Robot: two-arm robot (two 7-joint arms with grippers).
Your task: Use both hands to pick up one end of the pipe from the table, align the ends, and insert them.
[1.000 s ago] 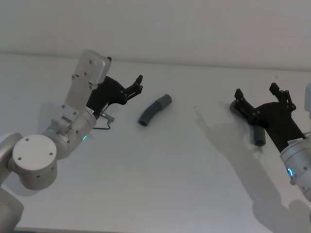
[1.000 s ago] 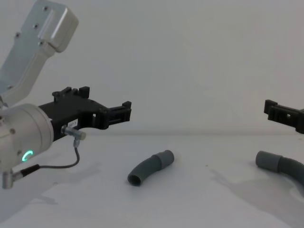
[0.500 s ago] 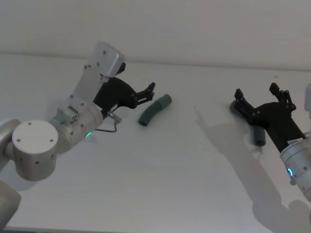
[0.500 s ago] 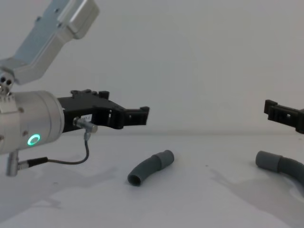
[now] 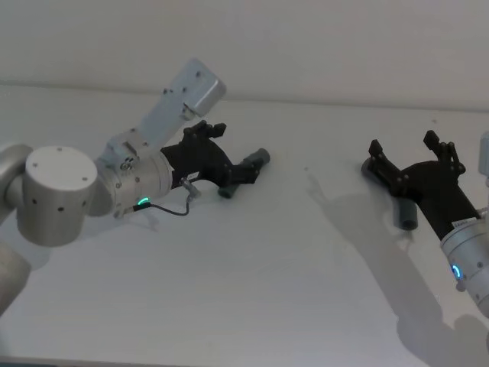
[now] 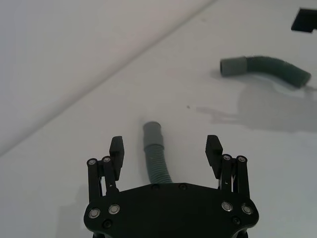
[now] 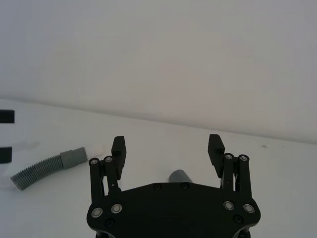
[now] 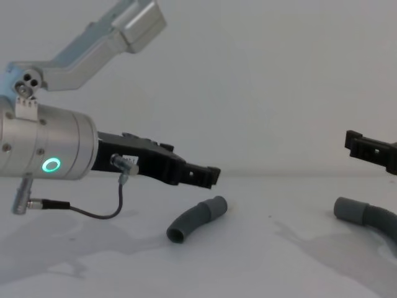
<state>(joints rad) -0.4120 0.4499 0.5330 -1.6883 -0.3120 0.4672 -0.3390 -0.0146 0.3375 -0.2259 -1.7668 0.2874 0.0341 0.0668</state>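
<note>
The short curved pipe (image 5: 258, 158) lies on the white table (image 5: 267, 267), its grey cuff showing past my left gripper (image 5: 233, 153). That gripper is open and hovers just above the piece; in the left wrist view the ribbed short pipe (image 6: 154, 153) runs between the spread fingers of the left gripper (image 6: 165, 146). In the chest view the left gripper (image 8: 208, 176) is above the short pipe (image 8: 195, 218) and apart from it. My right gripper (image 5: 403, 143) stands open above the longer pipe (image 5: 403, 214), whose cuff (image 7: 181, 176) shows beneath the right gripper (image 7: 167, 144).
The table's far edge meets a plain white wall (image 5: 306, 46). A thin grey cable (image 8: 93, 214) loops under the left wrist. Open white surface lies between the two pipe pieces (image 5: 321, 199) and toward the table's front.
My left arm has swung right and lowered, bringing its open gripper from beside the short pipe to just over it. The right arm and both pipes have stayed put.
</note>
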